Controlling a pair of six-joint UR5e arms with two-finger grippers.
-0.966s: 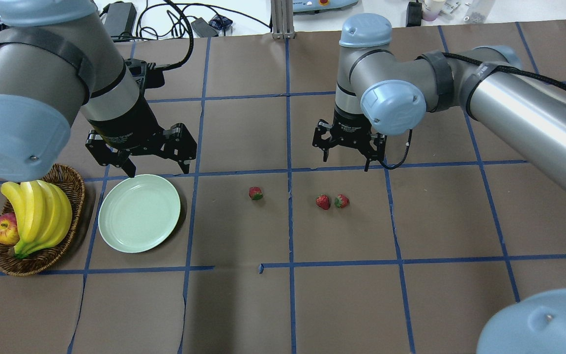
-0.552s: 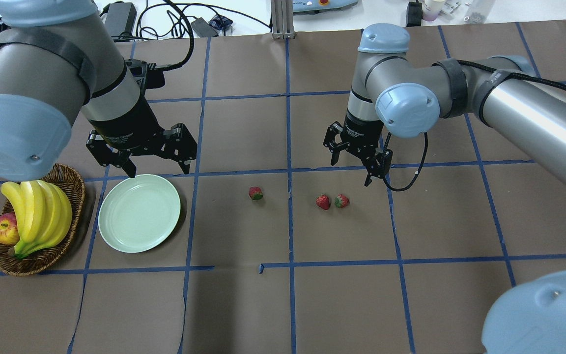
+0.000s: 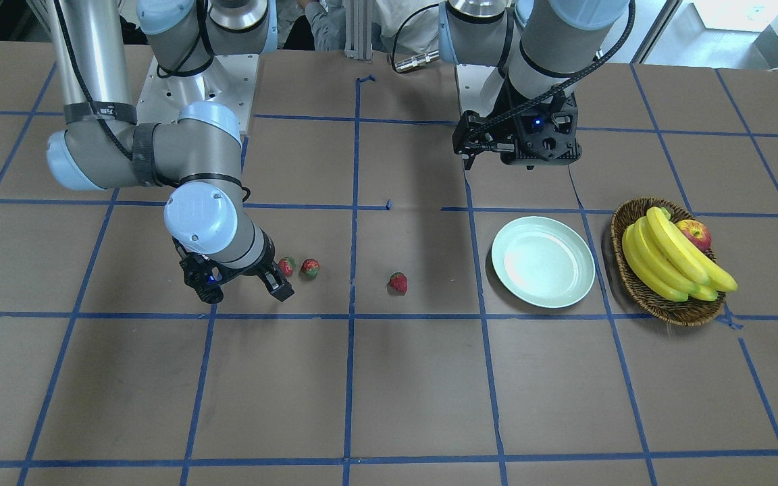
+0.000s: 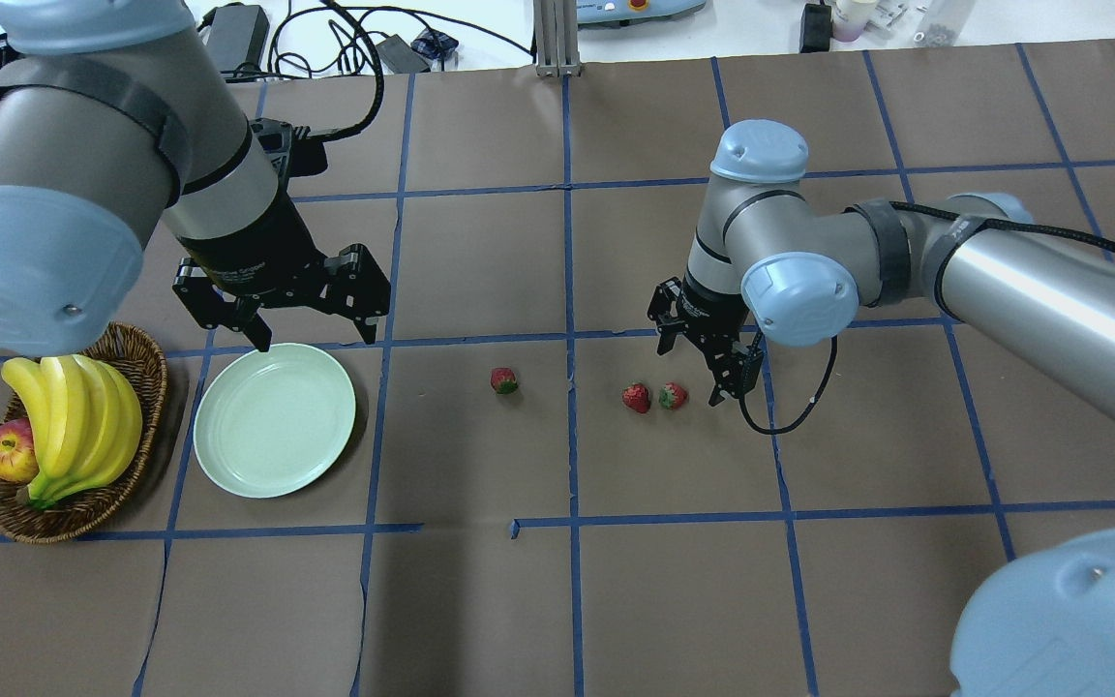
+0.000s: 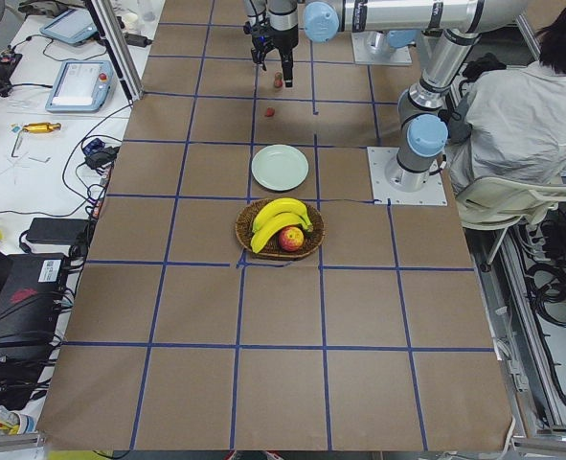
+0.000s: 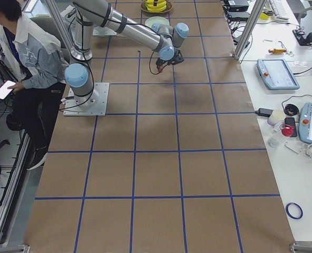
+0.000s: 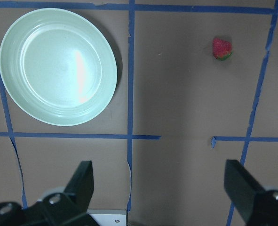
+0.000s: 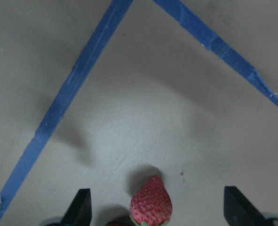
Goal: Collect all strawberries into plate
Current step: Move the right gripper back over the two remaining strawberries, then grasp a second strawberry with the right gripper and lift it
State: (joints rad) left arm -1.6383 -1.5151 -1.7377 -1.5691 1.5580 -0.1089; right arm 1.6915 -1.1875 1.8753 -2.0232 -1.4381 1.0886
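Note:
Three strawberries lie on the brown table: one alone [image 4: 504,380] near the middle and a pair [image 4: 636,398] [image 4: 673,395] to its right. The pale green plate [image 4: 274,421] sits empty at the left. My right gripper [image 4: 689,376] is open, low over the table, just behind and right of the pair, touching neither. Its wrist view shows one strawberry [image 8: 151,202] between the open fingers at the bottom edge. My left gripper [image 4: 314,339] hangs open above the plate's far rim, holding nothing. Its wrist view shows the plate [image 7: 58,66] and the lone strawberry [image 7: 222,48].
A wicker basket [image 4: 153,387] holding bananas [image 4: 74,416] and an apple [image 4: 9,450] stands just left of the plate. Blue tape lines grid the table. Cables and power bricks [image 4: 228,34] lie beyond the far edge. A seated person [image 5: 517,115] is near the robot base.
My right gripper has come down and nearer, turning its wrist, from above the blue line to beside the strawberry pair. The left gripper and all the strawberries stay put.

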